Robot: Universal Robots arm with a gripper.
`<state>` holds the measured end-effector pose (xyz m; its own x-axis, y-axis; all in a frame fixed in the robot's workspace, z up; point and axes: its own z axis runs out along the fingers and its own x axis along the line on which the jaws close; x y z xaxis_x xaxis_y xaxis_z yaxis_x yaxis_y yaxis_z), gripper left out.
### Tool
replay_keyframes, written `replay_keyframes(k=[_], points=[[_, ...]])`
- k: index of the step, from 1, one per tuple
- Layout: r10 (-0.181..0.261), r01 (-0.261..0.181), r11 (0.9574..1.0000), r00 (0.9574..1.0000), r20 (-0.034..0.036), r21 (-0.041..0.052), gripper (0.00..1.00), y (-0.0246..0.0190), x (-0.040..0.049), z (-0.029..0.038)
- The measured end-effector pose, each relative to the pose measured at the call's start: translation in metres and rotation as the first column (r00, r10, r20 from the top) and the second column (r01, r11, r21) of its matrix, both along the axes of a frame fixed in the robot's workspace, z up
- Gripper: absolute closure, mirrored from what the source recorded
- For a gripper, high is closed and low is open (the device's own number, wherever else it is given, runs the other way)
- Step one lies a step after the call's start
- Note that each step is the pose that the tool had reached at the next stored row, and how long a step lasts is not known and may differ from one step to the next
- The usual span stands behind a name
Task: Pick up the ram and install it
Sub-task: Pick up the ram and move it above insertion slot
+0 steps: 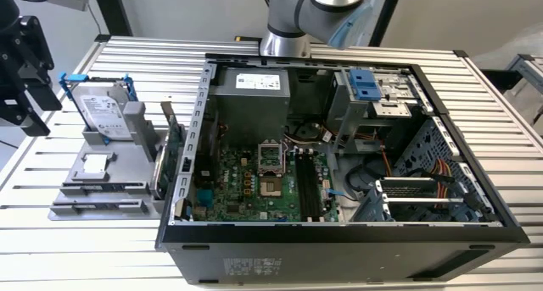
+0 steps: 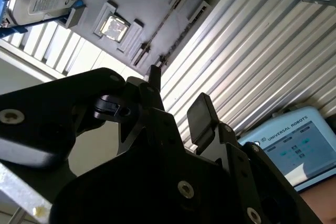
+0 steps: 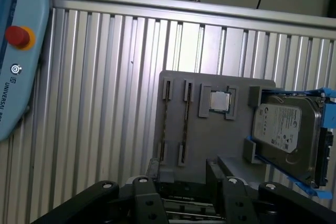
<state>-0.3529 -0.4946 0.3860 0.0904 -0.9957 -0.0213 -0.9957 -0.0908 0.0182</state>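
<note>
Hovering my gripper, jaws spread and empty, over the ram in its grey holder; pickup unstarted, grasp needs squaring across it.

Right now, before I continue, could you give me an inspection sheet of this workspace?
Surface: slatted metal table carrying an open computer case.
Job's things: ram on edge in the grey holder, not gripped.
Clutter: hard drive, processor chip, expansion card.
Grippers: pincer open and empty, apart from the ram.
Cables: coloured wires inside the case.
Surroundings: teach pendant in the first wrist view.
</note>
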Motion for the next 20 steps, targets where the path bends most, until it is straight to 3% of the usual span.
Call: replay_keyframes(k=[20], points=[[-0.005, 0.005, 1.0000, 1.0000, 0.0001, -0.0030, 0.00, 0.0000, 0.0000, -0.0050]])
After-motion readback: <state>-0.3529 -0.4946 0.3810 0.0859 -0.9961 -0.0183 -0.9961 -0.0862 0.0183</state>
